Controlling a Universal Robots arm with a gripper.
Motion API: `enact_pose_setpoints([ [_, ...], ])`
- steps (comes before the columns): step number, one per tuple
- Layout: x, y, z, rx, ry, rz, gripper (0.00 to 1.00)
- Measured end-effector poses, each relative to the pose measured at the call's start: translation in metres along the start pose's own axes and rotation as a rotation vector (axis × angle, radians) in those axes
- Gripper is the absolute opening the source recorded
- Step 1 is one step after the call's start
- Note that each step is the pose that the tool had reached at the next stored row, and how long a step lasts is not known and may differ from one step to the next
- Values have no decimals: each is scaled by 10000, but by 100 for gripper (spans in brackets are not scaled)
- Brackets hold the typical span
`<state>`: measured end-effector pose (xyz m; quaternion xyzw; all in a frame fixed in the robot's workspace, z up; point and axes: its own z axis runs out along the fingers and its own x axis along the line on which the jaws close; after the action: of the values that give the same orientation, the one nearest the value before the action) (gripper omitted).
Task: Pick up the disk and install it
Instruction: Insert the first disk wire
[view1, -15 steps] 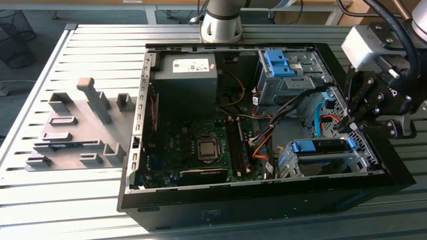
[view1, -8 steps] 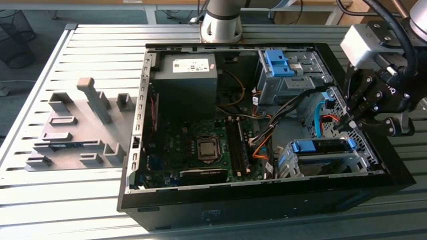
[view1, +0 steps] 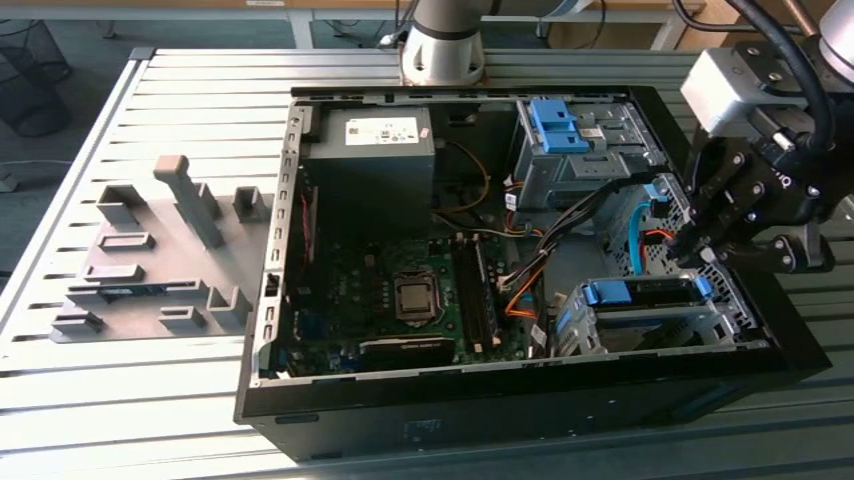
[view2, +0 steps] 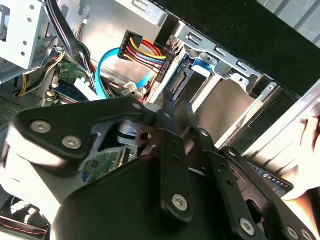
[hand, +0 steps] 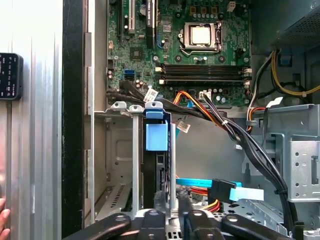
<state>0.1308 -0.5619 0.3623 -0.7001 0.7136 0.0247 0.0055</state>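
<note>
Hovering my gripper (view1: 694, 255) over the disk (view1: 645, 292) seated in its cage (view1: 654, 325); the gripper is nearly closed.

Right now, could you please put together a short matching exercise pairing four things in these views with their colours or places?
Things:
1. disk
2. gripper
3. grey plastic fixture
4. power supply box

Descriptions:
A. on the table outside the case, at the exterior view's left
B. dark grey with a white sticker
C. blue-framed, in the metal drive cage
D. black, beside the drive cage, at the exterior view's right

Pairs: 1-C, 2-D, 3-A, 4-B
</note>
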Motion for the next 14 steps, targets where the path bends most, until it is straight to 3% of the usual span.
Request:
enact_pose_setpoints([
  [1, -11, -4, 0, 0, 1, -1, 25],
  [8, -165, -51, 28, -6, -2, 1, 25],
  [11, -171, -86, 61, -37, 2, 1, 25],
  [14, -171, -91, 86, -36, 55, 5, 25],
])
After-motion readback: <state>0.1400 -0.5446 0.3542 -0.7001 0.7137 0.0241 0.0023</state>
